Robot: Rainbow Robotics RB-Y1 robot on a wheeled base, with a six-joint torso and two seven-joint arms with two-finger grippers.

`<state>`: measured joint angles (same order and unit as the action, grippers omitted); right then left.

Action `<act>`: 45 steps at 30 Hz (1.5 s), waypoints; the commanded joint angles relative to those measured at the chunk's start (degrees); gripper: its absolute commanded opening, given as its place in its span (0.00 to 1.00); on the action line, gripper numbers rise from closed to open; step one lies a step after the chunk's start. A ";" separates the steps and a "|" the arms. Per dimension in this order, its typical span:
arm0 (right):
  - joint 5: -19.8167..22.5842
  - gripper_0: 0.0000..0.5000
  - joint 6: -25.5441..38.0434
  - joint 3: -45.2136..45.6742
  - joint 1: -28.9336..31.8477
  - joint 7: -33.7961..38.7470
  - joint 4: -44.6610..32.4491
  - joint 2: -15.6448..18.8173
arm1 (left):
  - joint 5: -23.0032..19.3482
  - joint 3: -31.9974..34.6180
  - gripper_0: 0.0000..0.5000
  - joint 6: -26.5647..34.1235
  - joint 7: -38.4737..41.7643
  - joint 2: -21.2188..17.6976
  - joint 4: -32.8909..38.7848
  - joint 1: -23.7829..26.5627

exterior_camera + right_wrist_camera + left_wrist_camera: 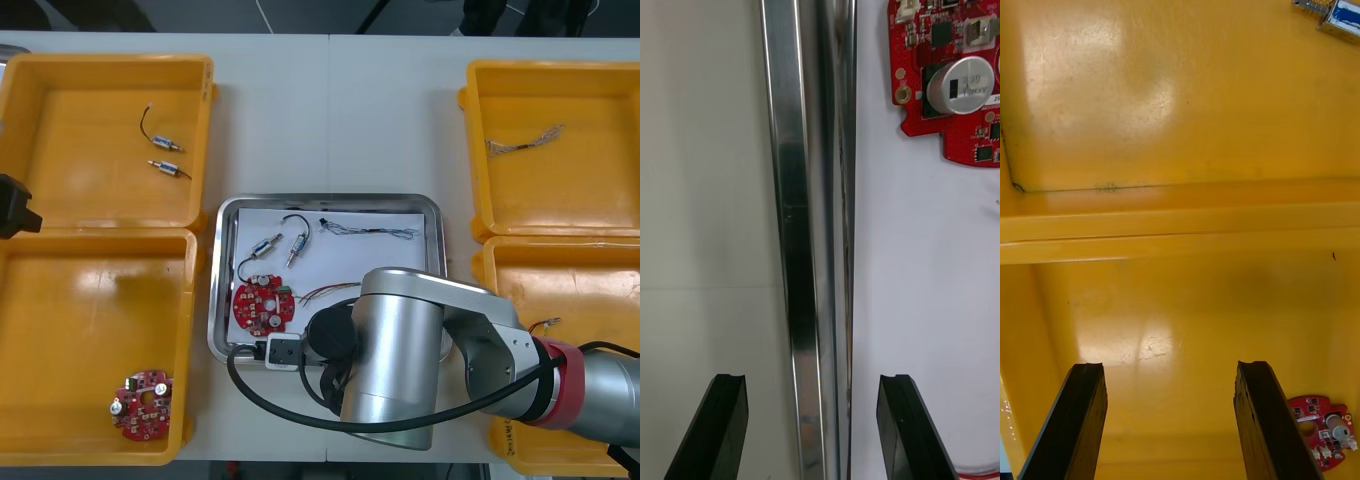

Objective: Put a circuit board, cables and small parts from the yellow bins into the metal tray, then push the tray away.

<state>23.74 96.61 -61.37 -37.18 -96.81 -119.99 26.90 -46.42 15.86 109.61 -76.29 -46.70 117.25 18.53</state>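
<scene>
The metal tray (432,215), white inside, lies at the table's middle. In it are a red circuit board (262,303), two small metal parts (265,246) with a black cable, a blue and white cable (365,230) and a red and yellow cable (325,292). My right gripper (272,350) is low at the tray's near rim. In the right wrist view it (811,390) is open, one finger on either side of the rim (816,225), with the board (955,75) ahead inside the tray. My left gripper (15,205) hangs open (1169,375) over the divide between the left bins.
The far left yellow bin (105,70) holds small metal parts (168,168). Another circuit board (143,390) lies in the near left bin (95,270). The right bins (555,80) each hold a cable (525,140). My right arm covers the tray's near right corner.
</scene>
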 commanded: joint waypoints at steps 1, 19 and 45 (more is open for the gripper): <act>-2.65 1.00 -0.72 -1.56 0.88 0.75 -0.59 -2.38 | 0.45 2.60 1.00 0.39 3.42 0.30 2.80 -2.10; -6.34 1.00 -3.45 -1.56 2.90 0.75 6.09 -5.99 | 0.36 3.21 1.00 0.39 4.30 1.00 4.83 -4.21; -8.10 0.00 -6.61 -1.65 -0.35 0.84 6.26 -2.82 | 0.36 3.21 1.00 0.39 4.30 1.00 4.83 -4.21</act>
<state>15.90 91.54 -62.23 -35.28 -96.81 -112.92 22.71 -46.39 17.28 109.61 -76.10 -46.27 120.31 15.22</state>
